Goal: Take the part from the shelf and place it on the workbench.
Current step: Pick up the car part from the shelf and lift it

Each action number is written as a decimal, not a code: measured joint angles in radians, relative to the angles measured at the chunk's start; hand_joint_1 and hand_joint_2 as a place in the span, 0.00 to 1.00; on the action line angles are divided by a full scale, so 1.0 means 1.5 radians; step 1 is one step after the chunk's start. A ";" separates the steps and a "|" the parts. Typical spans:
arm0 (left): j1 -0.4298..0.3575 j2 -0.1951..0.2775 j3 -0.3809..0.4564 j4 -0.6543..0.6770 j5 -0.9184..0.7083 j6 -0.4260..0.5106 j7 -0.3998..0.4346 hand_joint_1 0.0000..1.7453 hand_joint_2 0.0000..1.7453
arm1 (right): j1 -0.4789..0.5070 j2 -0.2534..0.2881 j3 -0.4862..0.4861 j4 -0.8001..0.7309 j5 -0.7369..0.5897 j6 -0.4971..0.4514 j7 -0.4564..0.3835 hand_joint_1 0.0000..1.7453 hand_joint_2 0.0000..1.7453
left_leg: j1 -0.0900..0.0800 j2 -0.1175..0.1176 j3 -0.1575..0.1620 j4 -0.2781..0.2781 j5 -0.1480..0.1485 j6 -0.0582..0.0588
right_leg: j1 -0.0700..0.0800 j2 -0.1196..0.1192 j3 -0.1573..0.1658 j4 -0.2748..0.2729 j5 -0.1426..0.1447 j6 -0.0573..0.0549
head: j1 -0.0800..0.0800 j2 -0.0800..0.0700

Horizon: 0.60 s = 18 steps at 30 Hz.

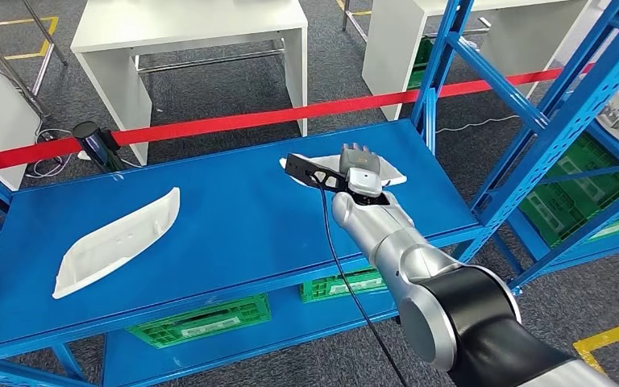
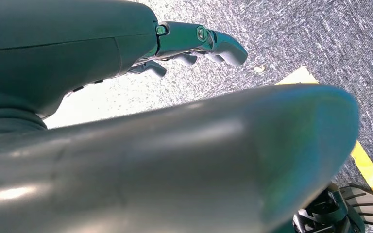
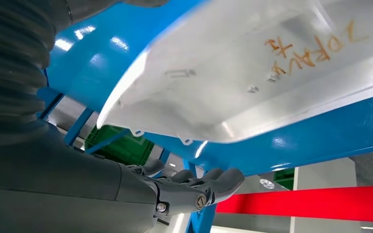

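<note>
Shelf (image 1: 234, 234) holds two white parts, one (image 1: 117, 239) lying apart, one (image 3: 252, 73) beneath right robot hand (image 1: 361, 171).

- Bare blue shelf (image 1: 242, 218) lies open between the two white parts, left (image 1: 117, 239) and right (image 1: 391, 173);
- blue upright (image 1: 443, 72) crowds the right part's far end

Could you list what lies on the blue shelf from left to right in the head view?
White part → right robot hand over a second white part.
</note>
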 joint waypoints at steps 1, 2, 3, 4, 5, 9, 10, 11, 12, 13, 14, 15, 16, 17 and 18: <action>0.000 0.000 0.000 0.000 0.000 0.000 0.000 0.00 0.00 | 0.000 0.000 0.000 0.000 0.000 0.000 0.000 0.00 1.00 | 0.000 0.000 0.000 0.000 0.000 0.000 | 0.000 0.000 0.000 0.000 0.000 0.000 | 0.000 0.000; 0.000 0.000 0.000 0.000 0.000 0.000 0.000 0.00 0.00 | 0.000 0.000 0.000 0.000 0.000 0.000 0.001 0.00 1.00 | 0.000 0.000 0.000 0.000 0.000 0.000 | 0.000 0.000 0.000 0.000 0.000 0.000 | 0.000 0.000; 0.000 0.000 0.000 0.000 0.000 0.000 0.000 0.00 0.00 | 0.000 0.000 0.000 0.000 0.000 0.000 0.001 0.00 1.00 | 0.000 0.000 0.000 0.000 0.000 0.000 | 0.000 0.000 0.000 0.000 0.000 0.000 | 0.000 0.000; 0.000 0.000 0.000 0.000 0.000 0.000 0.000 0.00 0.00 | 0.000 0.000 0.000 0.000 0.000 0.000 0.001 0.00 1.00 | 0.000 0.000 0.000 0.000 0.000 0.000 | 0.000 0.000 0.000 0.000 0.000 0.000 | 0.000 0.000; 0.000 0.000 0.000 0.000 0.000 0.000 0.000 0.00 0.00 | 0.000 0.000 0.000 0.000 0.000 0.000 0.001 0.00 1.00 | 0.000 0.000 0.000 0.000 0.000 0.000 | 0.000 0.000 0.000 0.000 0.000 0.000 | 0.000 0.000; 0.000 0.000 0.000 0.000 -0.001 0.000 -0.001 0.00 0.00 | 0.000 0.000 0.000 0.000 0.000 0.000 0.001 0.00 0.00 | 0.000 0.000 0.000 0.000 0.000 0.000 | 0.000 0.000 0.000 0.000 0.000 0.000 | 0.000 0.000; 0.000 0.000 0.000 0.000 -0.001 0.000 -0.001 0.00 0.00 | 0.000 0.000 0.000 0.000 0.001 0.000 0.001 0.00 0.00 | 0.000 0.000 0.000 0.000 0.000 0.000 | 0.000 0.000 0.000 0.000 0.000 0.000 | 0.000 0.000; 0.000 0.000 0.000 0.000 -0.001 0.000 -0.002 0.00 0.00 | 0.000 0.000 0.000 0.000 0.002 -0.001 0.001 0.00 0.00 | 0.000 0.000 0.000 0.000 0.000 0.000 | 0.000 0.000 0.000 0.000 0.000 0.000 | 0.000 0.000; 0.000 0.000 0.000 0.000 -0.001 0.000 -0.003 0.00 0.00 | 0.000 0.000 0.000 0.000 0.002 -0.001 0.000 0.00 0.25 | 0.000 0.000 0.000 0.000 0.000 0.000 | 0.000 0.000 0.000 0.000 0.000 0.000 | 0.000 0.000; 0.000 0.000 0.000 0.000 -0.001 0.000 -0.004 0.00 0.00 | 0.000 0.000 0.000 0.000 0.002 -0.002 0.000 0.00 0.50 | 0.000 0.000 0.000 0.000 0.000 0.000 | 0.000 0.000 0.000 0.000 0.000 0.000 | 0.000 0.000; 0.000 0.000 0.000 0.000 -0.001 0.000 -0.005 0.00 0.00 | 0.000 0.000 0.000 0.000 0.003 -0.003 0.000 0.00 0.75 | 0.000 0.000 0.000 0.000 0.000 0.000 | 0.000 0.000 0.000 0.000 0.000 0.000 | 0.000 0.000; 0.000 0.000 0.000 0.000 -0.001 0.000 -0.006 0.00 0.00 | 0.001 0.000 0.000 0.000 0.003 -0.004 0.000 0.00 1.00 | 0.000 0.000 0.000 0.000 0.000 0.000 | 0.000 0.000 0.000 0.000 0.000 0.000 | 0.000 0.000; 0.000 0.000 0.000 0.000 -0.001 0.000 -0.006 0.00 0.00 | 0.001 0.000 0.000 0.000 0.003 -0.004 0.000 0.00 1.00 | 0.000 0.000 0.000 0.000 0.000 0.000 | 0.000 0.000 0.000 0.000 0.000 0.000 | 0.000 0.000; 0.000 0.000 0.000 0.000 -0.001 0.000 -0.007 0.00 0.00 | 0.001 0.000 0.000 0.000 0.003 -0.005 0.000 0.00 1.00 | 0.000 0.000 0.000 0.000 0.000 0.000 | 0.000 0.000 0.000 0.000 0.000 0.000 | 0.000 0.000; 0.000 0.000 0.000 0.000 -0.001 0.000 -0.008 0.00 0.00 | 0.001 0.000 0.000 0.000 0.003 -0.006 0.001 0.09 1.00 | 0.000 0.000 0.000 0.000 0.000 0.000 | 0.000 0.000 0.000 0.000 0.000 0.000 | 0.000 0.000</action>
